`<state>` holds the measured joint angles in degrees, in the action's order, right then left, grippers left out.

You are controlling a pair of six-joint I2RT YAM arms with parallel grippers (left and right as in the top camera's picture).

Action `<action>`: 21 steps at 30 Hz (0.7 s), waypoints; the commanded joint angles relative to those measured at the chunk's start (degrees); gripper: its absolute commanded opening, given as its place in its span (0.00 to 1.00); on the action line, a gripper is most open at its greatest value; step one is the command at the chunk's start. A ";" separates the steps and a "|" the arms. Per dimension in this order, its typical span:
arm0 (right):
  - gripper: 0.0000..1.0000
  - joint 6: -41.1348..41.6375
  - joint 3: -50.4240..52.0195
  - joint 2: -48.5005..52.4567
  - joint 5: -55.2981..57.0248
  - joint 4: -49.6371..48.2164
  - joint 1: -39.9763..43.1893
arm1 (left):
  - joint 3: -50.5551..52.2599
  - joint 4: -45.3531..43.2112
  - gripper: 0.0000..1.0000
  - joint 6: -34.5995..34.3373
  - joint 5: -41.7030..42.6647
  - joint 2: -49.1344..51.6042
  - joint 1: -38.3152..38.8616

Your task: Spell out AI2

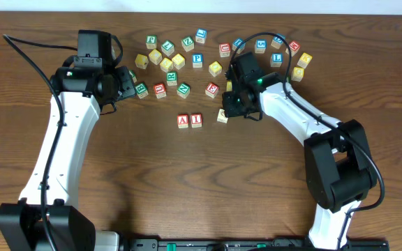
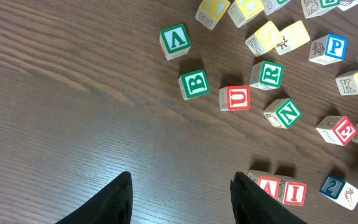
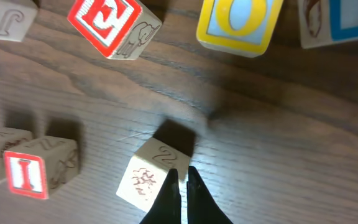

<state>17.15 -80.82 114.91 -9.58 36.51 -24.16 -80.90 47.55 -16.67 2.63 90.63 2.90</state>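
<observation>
Wooden letter blocks lie scattered across the far half of the brown worktop (image 1: 187,188). Nearer the middle, apart from the scatter, the red A block (image 1: 182,120) and the red I block (image 1: 196,120) stand side by side with letters up and a small gap between them, reading AI.

Just right of the I block lies the 2 block (image 3: 143,177), with a small gap between them. It is turned at an angle to the pair and not in line with them. The left wrist view shows a blue 2 on one of its faces. The right wrist view shows a plain carved 2 and a line drawing.

The right tool (image 3: 182,171) is clenched, its two dark fingers pressed together with nothing between them. In its own view the tips sit at the right-hand edge of the 2 block. I cannot tell whether they touch it. Beyond it in that view are a red E block (image 3: 110,22) and a yellow O block (image 3: 238,22).

The left tool (image 2: 181,180) is released, its fingers about half open over bare wood and grasping nothing. It hangs at the left side of the scatter, near the green B block (image 2: 194,84) and the red U block (image 2: 236,98), well apart from the AI pair.
</observation>
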 commanded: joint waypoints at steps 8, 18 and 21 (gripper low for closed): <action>0.01 10.32 0.00 0.59 -3.26 2.60 0.83 | 0.48 0.11 0.50 0.55 -0.76 -0.07 -0.09; 0.01 11.56 0.02 0.96 -3.26 1.81 -0.17 | 0.48 0.11 0.50 0.55 -0.76 -0.07 -0.09; 0.01 11.56 0.02 1.99 -3.76 1.73 -0.26 | 0.48 0.11 0.50 0.55 -0.76 -0.07 -0.09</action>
<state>27.57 -80.82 114.96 -12.27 38.33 -23.94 -80.90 47.55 -16.67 2.63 90.65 2.90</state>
